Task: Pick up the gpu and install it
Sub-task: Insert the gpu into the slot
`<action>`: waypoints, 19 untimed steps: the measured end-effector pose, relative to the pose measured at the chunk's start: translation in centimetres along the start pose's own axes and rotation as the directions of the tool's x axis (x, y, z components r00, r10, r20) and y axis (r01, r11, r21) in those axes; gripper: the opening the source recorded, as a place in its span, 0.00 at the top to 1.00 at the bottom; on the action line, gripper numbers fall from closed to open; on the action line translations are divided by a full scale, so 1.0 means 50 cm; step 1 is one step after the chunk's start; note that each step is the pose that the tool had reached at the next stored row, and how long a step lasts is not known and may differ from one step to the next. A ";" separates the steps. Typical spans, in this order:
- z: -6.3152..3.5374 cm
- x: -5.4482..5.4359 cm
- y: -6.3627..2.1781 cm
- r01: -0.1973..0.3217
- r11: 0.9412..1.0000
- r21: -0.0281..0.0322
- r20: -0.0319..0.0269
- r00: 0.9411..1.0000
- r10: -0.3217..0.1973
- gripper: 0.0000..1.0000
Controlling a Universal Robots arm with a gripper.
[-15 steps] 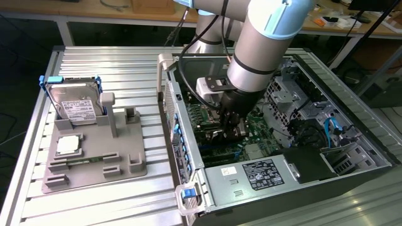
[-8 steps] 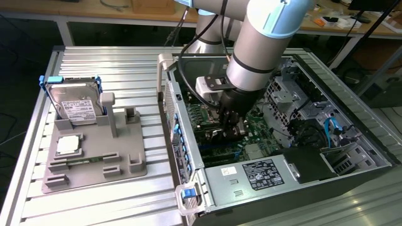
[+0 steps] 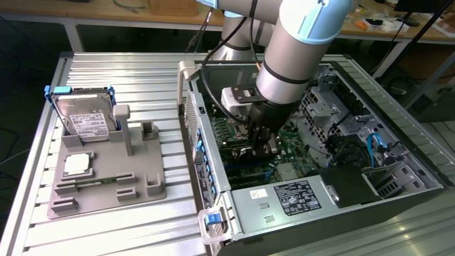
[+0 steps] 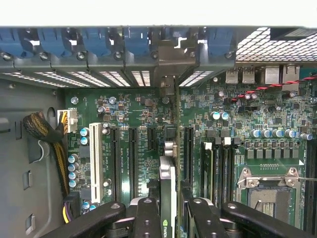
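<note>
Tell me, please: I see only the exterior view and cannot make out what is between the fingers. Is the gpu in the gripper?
Observer: Yes. In the wrist view the gpu stands on edge between the fingers of the gripper.
Operator: Where does its far end reach?
Observer: It comes close to the rear wall, under the row of blue latches.
Operator: Is it seated in a slot?
Observer: I cannot tell. It is over the motherboard, right beside a long black slot.
</note>
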State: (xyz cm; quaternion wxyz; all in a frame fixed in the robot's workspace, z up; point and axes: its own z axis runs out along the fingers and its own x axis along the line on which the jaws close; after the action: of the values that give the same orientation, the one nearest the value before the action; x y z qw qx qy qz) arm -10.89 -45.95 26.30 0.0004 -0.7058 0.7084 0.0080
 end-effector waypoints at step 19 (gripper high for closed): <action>0.006 0.000 0.000 0.000 1.000 0.000 0.000 1.000 0.000 0.73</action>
State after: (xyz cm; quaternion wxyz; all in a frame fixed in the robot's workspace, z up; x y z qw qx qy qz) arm -10.89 -45.96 26.01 0.0005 -0.7058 0.7084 0.0081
